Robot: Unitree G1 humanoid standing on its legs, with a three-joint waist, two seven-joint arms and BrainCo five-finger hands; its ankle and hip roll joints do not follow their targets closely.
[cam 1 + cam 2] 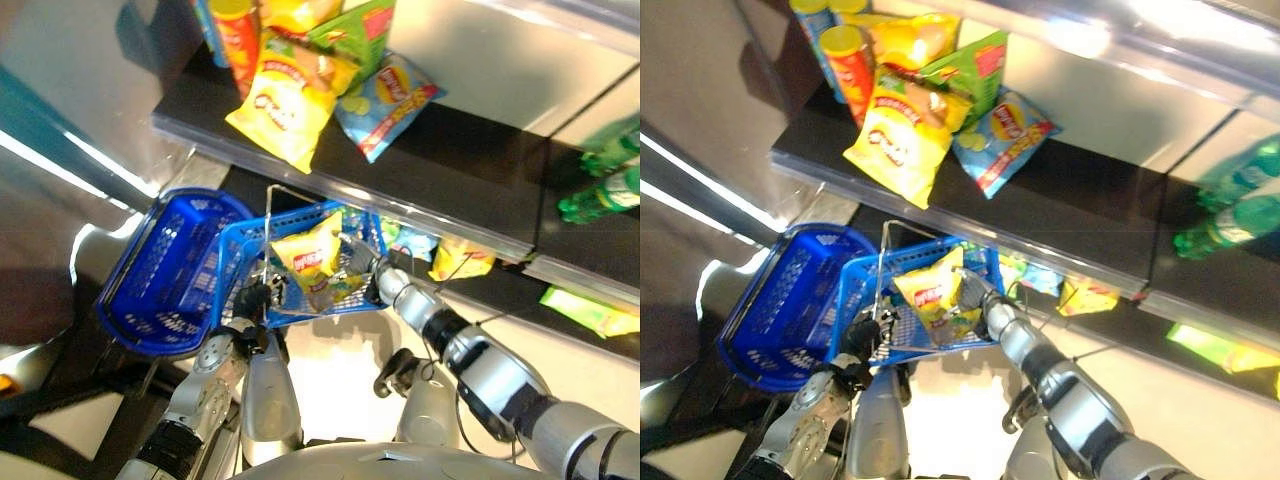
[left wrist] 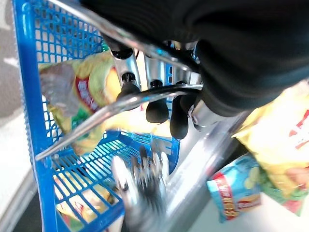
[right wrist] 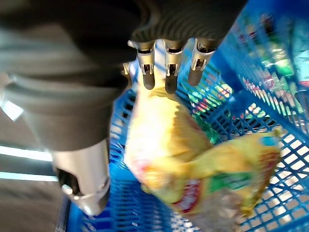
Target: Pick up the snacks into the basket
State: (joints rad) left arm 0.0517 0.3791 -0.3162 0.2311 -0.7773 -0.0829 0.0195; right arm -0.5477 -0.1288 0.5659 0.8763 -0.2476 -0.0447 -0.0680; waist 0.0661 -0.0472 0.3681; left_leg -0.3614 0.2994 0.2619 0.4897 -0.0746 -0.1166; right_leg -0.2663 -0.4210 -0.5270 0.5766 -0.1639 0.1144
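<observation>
Blue plastic lattice basket (image 1: 300,262) hangs by its thin metal handle (image 2: 120,101), the left hand (image 2: 159,99) curled round it. A crinkly yellow bag (image 1: 310,262) lies inside, right hand (image 3: 166,67) above, fingers relaxed.

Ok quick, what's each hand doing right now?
Left hand: shut on the metal handle of the blue basket.
Right hand: open above the yellow snack bag in the basket.

Long dark glossy shelf board (image 1: 470,160) under bright glare; lower dark shelf (image 1: 520,290) beneath it; pale floor (image 1: 340,385) below that.
</observation>
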